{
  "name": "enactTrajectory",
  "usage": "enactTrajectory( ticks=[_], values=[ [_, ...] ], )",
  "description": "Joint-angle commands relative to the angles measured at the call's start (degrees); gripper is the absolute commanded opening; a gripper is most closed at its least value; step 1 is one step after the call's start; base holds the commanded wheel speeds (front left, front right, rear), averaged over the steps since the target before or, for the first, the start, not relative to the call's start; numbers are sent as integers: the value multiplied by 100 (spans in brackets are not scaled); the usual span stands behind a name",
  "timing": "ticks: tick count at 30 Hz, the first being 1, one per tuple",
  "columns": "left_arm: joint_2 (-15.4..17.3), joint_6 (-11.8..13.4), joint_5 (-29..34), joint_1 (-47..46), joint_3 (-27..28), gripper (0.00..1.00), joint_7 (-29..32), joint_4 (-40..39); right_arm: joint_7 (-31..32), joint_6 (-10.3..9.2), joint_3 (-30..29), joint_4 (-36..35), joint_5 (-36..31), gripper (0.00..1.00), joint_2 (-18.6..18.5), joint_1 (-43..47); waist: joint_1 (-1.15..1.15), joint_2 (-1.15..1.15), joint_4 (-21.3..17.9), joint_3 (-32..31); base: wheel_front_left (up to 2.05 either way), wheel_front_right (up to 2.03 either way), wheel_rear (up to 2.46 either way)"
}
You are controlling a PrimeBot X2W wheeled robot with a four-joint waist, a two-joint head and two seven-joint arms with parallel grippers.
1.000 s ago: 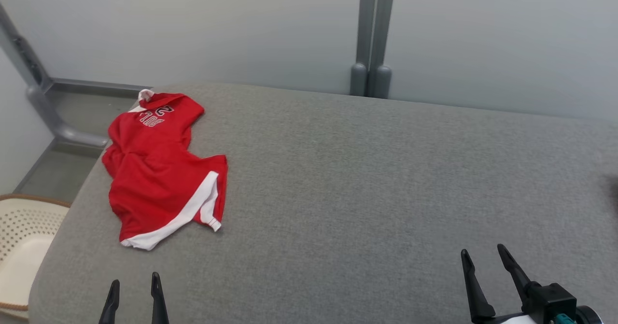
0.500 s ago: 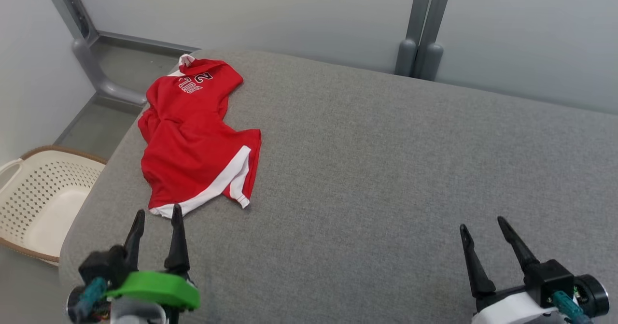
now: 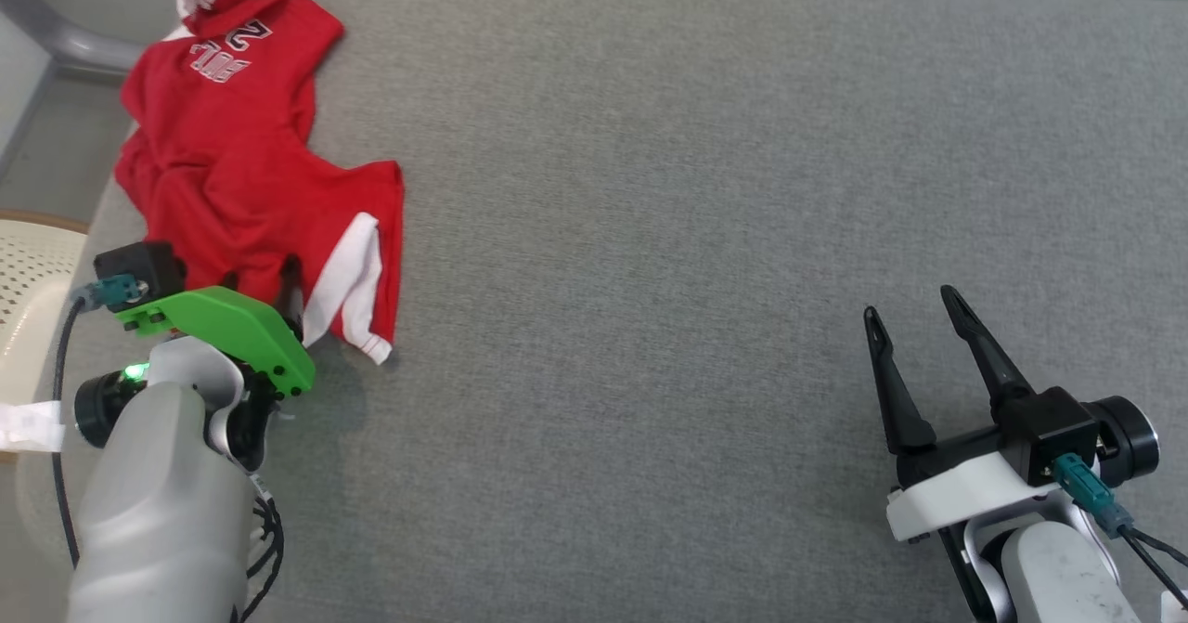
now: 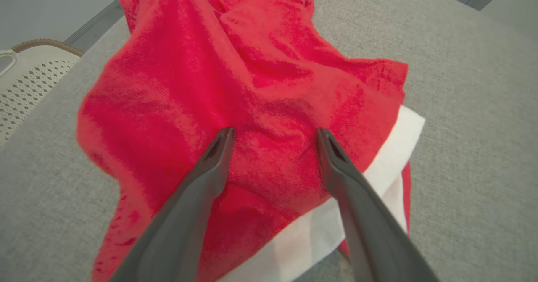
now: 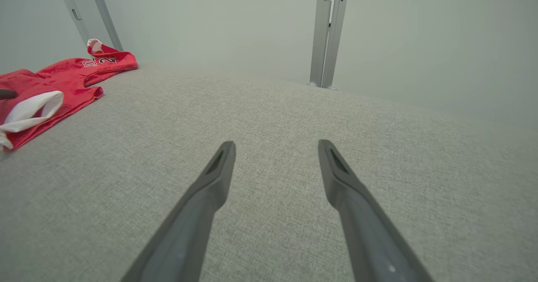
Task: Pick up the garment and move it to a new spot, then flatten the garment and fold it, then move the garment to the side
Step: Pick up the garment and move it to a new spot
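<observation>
a red garment (image 3: 232,140) with white trim lies crumpled at the far left of a gray cloth-covered table (image 3: 696,187), close to the table's left edge. pale lettering and a number 2 show on its far end, and a broad white band (image 3: 343,275) runs along its near edge.

my left fingers (image 4: 210,168) are spread apart with nothing between them, and they reach over the near part of the garment. in the left wrist view both tips sit against red cloth just above the white band; i cannot tell whether they press into it or hang just over it. a green bracket (image 3: 223,326) on my left wrist covers most of these fingers in the head view.

my right fingers (image 3: 891,391) are also spread and empty. they are over bare table at the near right, well apart from the garment.

a cream perforated basket (image 3: 28,261) sits beyond the table's left edge, beside the garment.
</observation>
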Motion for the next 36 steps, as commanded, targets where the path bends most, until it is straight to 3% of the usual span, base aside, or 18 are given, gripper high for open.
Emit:
enactTrajectory(
  ticks=[1, 2, 3, 8, 12, 16, 22, 29, 32, 36],
  values=[
    [110, -25, -108, -210, 56, 100, 106, 219, -16, -2, -1, 32, 41, 100, 13, -106, 0, 0, -754, 754, 0, 0, 0],
    [163, -28, -142, -280, 71, 70, 122, 322, -16, -2, 2, 52, 53, 100, 36, -123, 0, 0, -784, 738, 0, 0, 0],
    [208, -33, -204, -349, 87, 0, 122, 417, -16, -2, 13, 80, 62, 100, 63, -136, 0, 0, -819, 696, 0, 0, 0],
    [335, -52, -330, -257, -148, 0, 47, 328, -16, -2, 28, 196, 127, 100, 172, 37, 0, 0, -877, 332, 0, 0, 0],
    [467, -41, -712, 12, -426, 0, 33, -424, -16, -2, 37, 266, 198, 100, 257, 233, 0, 0, -906, -91, 0, 0, 0],
    [742, -38, -1058, 462, -845, 0, 327, -1730, -16, -2, 51, 306, 275, 100, 306, 464, 0, 0, -978, -553, 0, 0, 0],
    [1004, -6, -1747, 1426, -1106, 0, 1417, -4584, -16, -2, 4, 282, 410, 100, 335, 726, 0, 0, -1174, -964, 0, 0, 0],
    [1075, 538, -2259, 2355, -1352, 0, 2561, -7623, -16, -2, -21, 296, 560, 100, 334, 849, 0, 0, -1640, -1111, 0, 0, 0],
    [992, 695, -2354, 2509, -1599, 0, 2861, -8338, -16, -2, -14, 301, 605, 100, 333, 838, 0, 0, -1884, -1048, 0, 0, 0],
    [830, 765, -2414, 2468, -1966, 0, 3085, -8545, -16, -2, 1, 325, 694, 100, 335, 774, 0, 0, -2212, -950, 0, 0, 0]
  ],
)
